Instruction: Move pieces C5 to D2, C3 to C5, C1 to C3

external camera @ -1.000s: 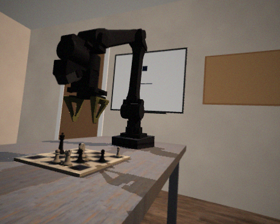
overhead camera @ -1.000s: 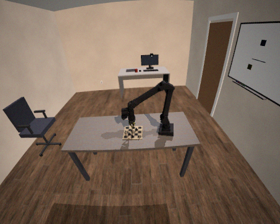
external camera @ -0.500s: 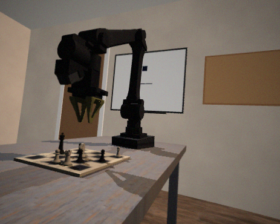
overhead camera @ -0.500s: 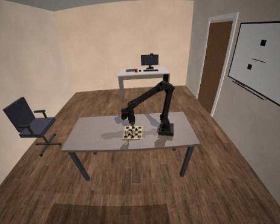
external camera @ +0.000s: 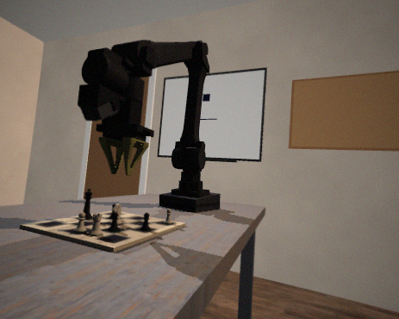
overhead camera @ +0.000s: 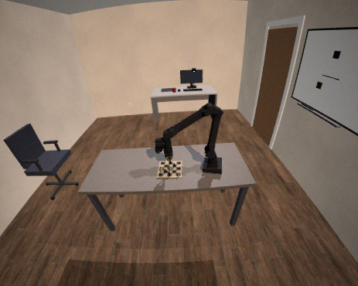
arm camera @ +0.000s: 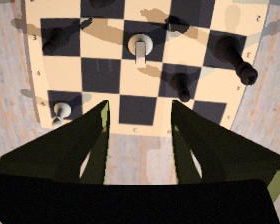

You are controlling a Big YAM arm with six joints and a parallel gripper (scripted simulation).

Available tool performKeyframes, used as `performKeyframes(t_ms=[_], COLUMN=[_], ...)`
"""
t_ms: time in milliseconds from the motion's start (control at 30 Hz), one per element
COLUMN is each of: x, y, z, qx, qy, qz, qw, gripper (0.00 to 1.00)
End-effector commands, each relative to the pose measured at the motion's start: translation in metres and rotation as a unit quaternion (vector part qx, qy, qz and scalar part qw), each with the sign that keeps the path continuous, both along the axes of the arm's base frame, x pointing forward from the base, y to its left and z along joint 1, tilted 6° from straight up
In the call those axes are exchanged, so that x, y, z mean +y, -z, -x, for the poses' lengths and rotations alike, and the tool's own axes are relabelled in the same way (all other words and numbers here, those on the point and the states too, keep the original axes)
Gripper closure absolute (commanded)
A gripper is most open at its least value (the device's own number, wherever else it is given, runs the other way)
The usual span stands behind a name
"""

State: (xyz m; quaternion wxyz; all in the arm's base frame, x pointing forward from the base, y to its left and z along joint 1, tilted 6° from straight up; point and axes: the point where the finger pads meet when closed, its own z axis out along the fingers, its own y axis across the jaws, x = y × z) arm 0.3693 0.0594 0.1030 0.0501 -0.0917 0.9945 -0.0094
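The chessboard (overhead camera: 169,169) lies in the middle of the grey table; it also shows in the exterior view (external camera: 103,228) and in the wrist view (arm camera: 140,43). My gripper (external camera: 122,165) hangs well above the board near its edge, fingers partly apart with nothing between them; in the wrist view (arm camera: 140,123) only board and table show in the gap. Below it stand a white piece (arm camera: 140,47) on a dark square, a tall black piece (arm camera: 237,63) and a black pawn (arm camera: 183,86). A white pawn (arm camera: 60,112) stands at the near left corner. The edge labels are small, but some can be read.
The arm's base (overhead camera: 213,164) stands on the table right of the board. Other pieces stand on the board, among them a tall black piece (external camera: 88,203), a white rook (external camera: 96,224) and a white pawn (external camera: 169,215). An office chair (overhead camera: 39,158) is left of the table.
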Motion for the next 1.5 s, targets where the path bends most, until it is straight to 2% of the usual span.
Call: performKeyframes(t_ms=[0, 500, 533, 667, 1067, 1100, 1200, 1467], x=[0.001, -0.001, 0.002, -0.001, -0.002, 0.002, -0.002, -0.002], y=[-0.013, 0.003, -0.011, 0.008, 0.022, 0.006, 0.028, 0.041], z=[-0.013, -0.006, -0.021, -0.006, -0.008, -0.028, -0.008, -0.009], qx=[-0.017, -0.005, -0.023, -0.005, -0.005, -0.029, -0.005, -0.005], qy=[-0.006, -0.006, -0.006, -0.005, -0.005, -0.006, -0.005, -0.005], qz=[-0.003, -0.001, -0.004, -0.002, -0.002, -0.005, -0.002, -0.002], qw=[1.0, 1.0, 1.0, 1.0, 1.0, 1.0, 1.0, 1.0], gripper=[0.65, 0.65, 0.65, 0.65, 0.65, 0.65, 0.65, 0.65])
